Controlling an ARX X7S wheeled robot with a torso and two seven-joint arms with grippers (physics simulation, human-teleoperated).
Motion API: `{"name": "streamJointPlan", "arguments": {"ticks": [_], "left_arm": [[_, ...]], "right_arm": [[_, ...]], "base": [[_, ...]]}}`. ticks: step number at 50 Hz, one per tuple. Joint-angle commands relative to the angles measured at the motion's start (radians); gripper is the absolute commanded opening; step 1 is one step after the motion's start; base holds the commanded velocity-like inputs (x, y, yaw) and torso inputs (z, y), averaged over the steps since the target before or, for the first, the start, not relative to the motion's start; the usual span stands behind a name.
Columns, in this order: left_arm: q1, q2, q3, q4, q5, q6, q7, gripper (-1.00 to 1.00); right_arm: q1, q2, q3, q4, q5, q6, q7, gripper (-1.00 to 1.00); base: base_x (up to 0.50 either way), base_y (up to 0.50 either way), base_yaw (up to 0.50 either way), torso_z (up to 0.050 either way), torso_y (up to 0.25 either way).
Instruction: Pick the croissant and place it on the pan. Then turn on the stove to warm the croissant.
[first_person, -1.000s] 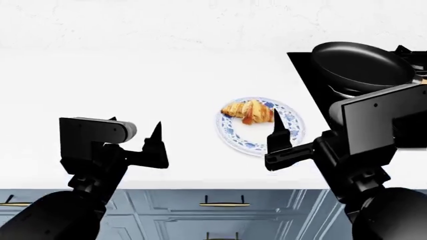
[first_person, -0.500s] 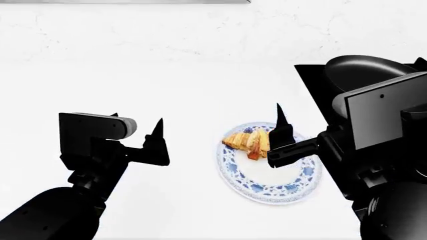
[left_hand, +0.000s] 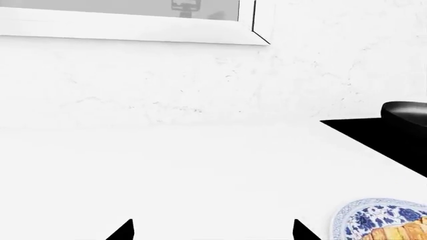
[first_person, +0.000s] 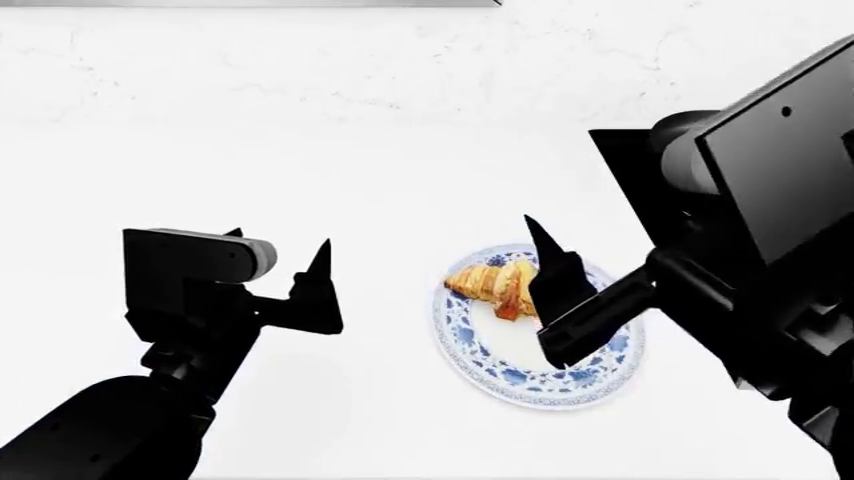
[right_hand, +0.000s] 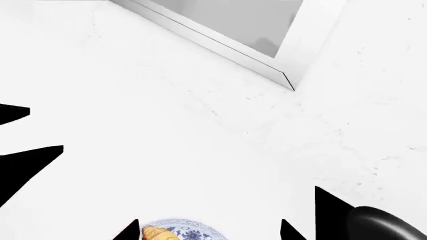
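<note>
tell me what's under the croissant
The croissant lies on a white plate with a blue floral rim, on the white counter. The right gripper covers its right end and part of the plate.

The scene is lit evenly and very brightly; the white counter (first_person: 267, 180) is nearly blown out and almost no shadows are cast. The black arms are rendered as flat silhouettes. Focus is kept sharp throughout, without blur or edge distortion.

Golden-brown croissant (first_person: 493, 284), reddish stripes; white plate (first_person: 534, 375), blue floral rim; black pan (left_hand: 405, 112).
</note>
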Motion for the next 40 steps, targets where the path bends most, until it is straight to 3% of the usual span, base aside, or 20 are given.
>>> {"name": "streamJointPlan", "arguments": {"ticks": [1, 8, 17, 31, 40], "left_arm": [[0.003, -0.001, 0.008, -0.019, 0.006, 0.02, 0.008, 1.0], [0.0, -0.003, 0.011, -0.018, 0.001, 0.02, 0.006, 1.0], [-0.003, -0.005, 0.011, -0.021, 0.002, 0.019, -0.006, 1.0], [0.002, -0.007, 0.007, -0.033, 0.001, 0.031, -0.011, 1.0], [0.01, -0.008, 0.008, -0.035, 0.002, 0.04, -0.015, 1.0]], "right_arm": [[0.255, 0.079, -0.222, 0.157, 0.27, 0.031, 0.042, 1.0], [0.323, 0.069, -0.301, 0.282, 0.262, 0.166, -0.035, 1.0], [0.404, 0.134, -0.422, 0.279, -0.145, 0.184, -0.572, 1.0], [0.456, 0.133, -0.556, 0.225, -0.694, 0.11, -1.15, 1.0], [0.449, 0.125, -0.621, 0.22, -0.822, 0.036, -1.296, 1.0]], "base": [[0.0, 0.0, 0.0, 0.0, 0.0], [0.0, 0.0, 0.0, 0.0, 0.0], [0.0, 0.0, 0.0, 0.0, 0.0], [0.0, 0.0, 0.0, 0.0, 0.0], [0.0, 0.0, 0.0, 0.0, 0.0]]}}
